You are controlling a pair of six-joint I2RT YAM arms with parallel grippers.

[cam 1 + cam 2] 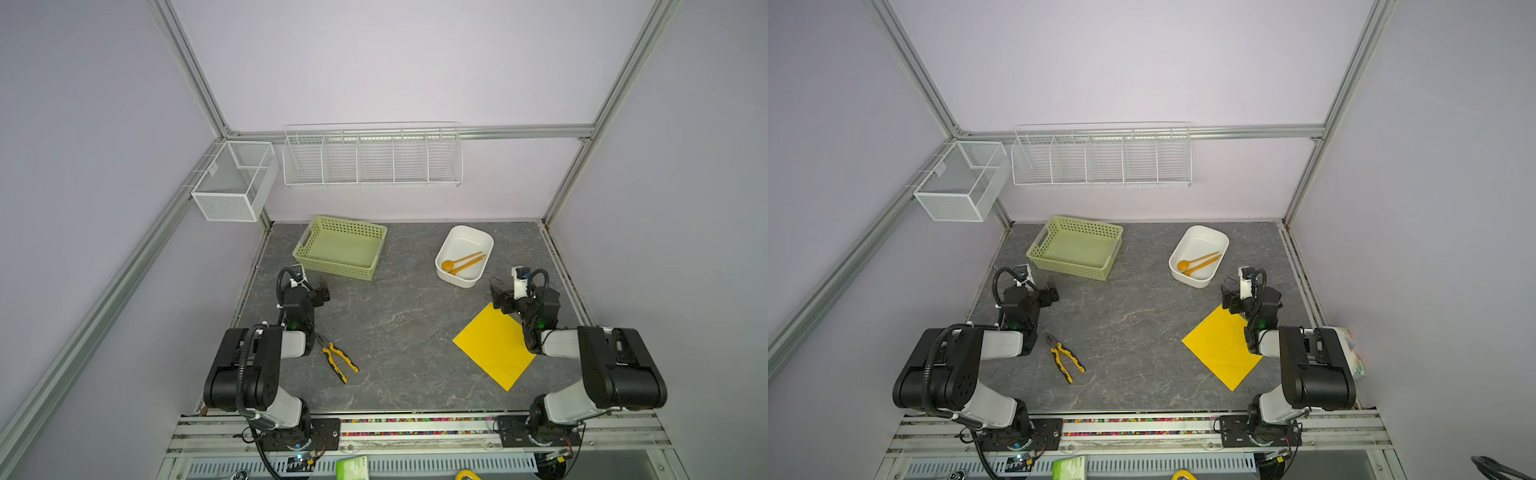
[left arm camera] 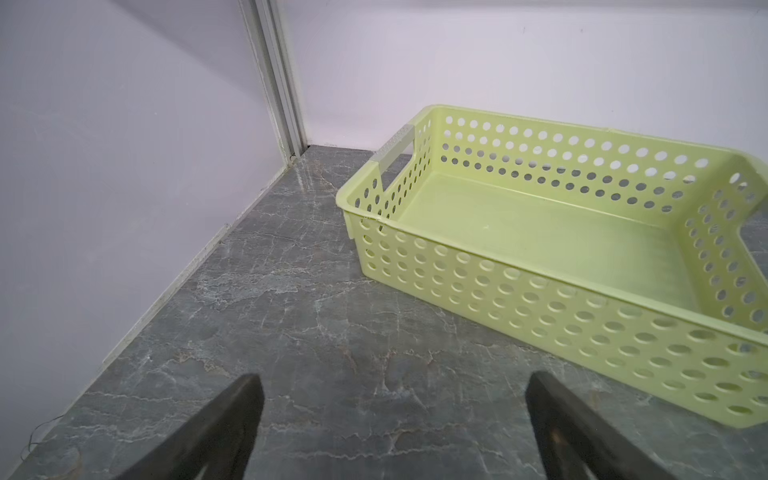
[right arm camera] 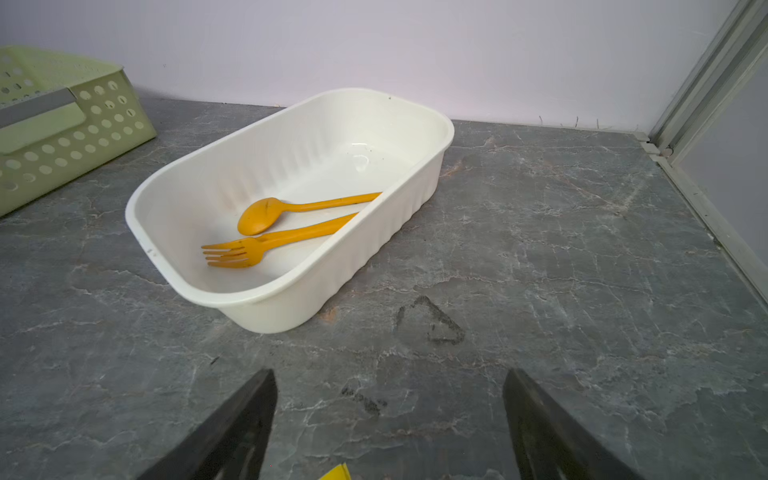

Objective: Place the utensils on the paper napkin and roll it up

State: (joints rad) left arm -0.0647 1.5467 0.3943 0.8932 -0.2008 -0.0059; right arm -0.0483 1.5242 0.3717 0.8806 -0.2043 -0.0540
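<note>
Nearest lies the yellow paper napkin (image 1: 494, 349), flat on the tabletop (image 1: 395, 324) at the near right. The right gripper (image 3: 388, 374) is spread wide and empty, before the white tub (image 3: 374, 253) where the orange spoon (image 3: 266, 214) and fork (image 3: 249, 249) lie side by side. The left gripper (image 2: 392, 378), also spread, is beside the green basket (image 2: 540, 311).
</note>
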